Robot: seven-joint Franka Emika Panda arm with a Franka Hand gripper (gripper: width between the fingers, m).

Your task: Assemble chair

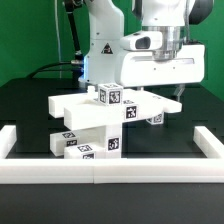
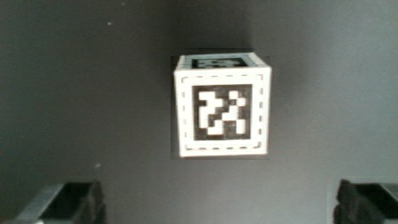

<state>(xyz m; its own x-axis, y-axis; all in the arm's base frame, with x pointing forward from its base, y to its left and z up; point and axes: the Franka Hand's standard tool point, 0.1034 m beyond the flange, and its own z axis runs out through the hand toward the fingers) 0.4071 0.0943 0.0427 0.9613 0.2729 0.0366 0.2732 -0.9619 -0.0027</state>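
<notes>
Black table (image 1: 30, 110), white border rails (image 1: 100, 169), several stacked tagged chair parts (image 1: 95, 120), end effector (image 2: 217, 205) agape, empty.

The chair parts (image 1: 95, 118) look like matte white plastic, smooth-faced and blocky, each bearing black-and-white square tags that appear printed and flat. In the wrist view, one small white block (image 2: 224, 105) shows the same dull finish, its tag at its centre. The table (image 1: 30, 105) is black and matt. The border rail (image 1: 100, 168) at 6 o'clock looks smooth, white and faintly satin.
</notes>
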